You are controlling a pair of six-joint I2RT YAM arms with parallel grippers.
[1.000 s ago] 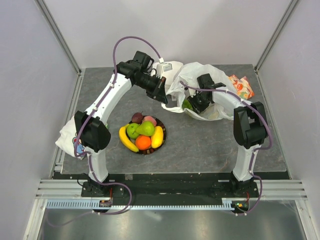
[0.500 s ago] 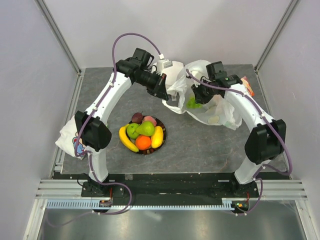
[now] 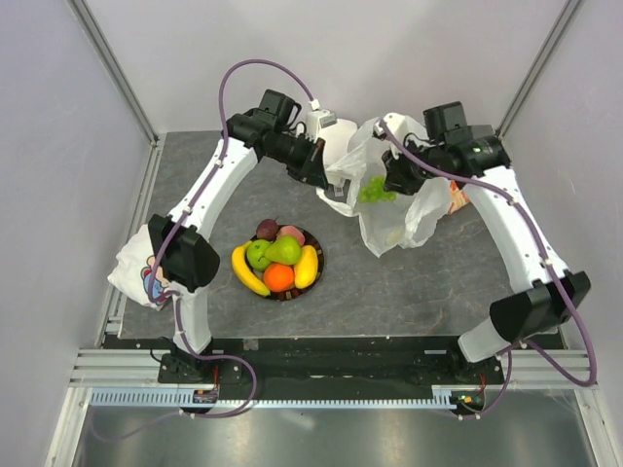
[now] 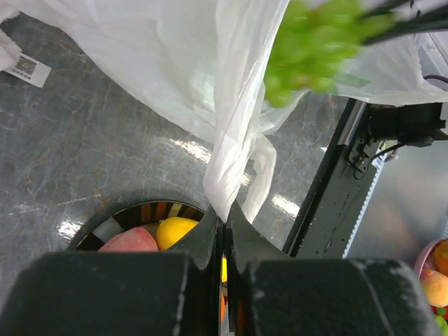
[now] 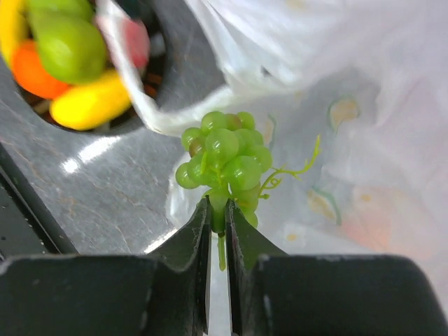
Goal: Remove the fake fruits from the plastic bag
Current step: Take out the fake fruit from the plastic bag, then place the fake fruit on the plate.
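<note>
You are seeing a dark-rimmed plate [image 3: 319,255] sitting on the grey counter [image 3: 399,287], a printed white cloth [image 3: 131,272] draping its left edge.

A lab test cell: white panels [image 3: 321,58], aluminium framing [image 3: 114,68].

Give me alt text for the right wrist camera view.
The right gripper pinches a bunch of green grapes by its stem, in front of the white plastic bag. Blurred at upper left lie a yellow banana, an orange and a green pear.
</note>
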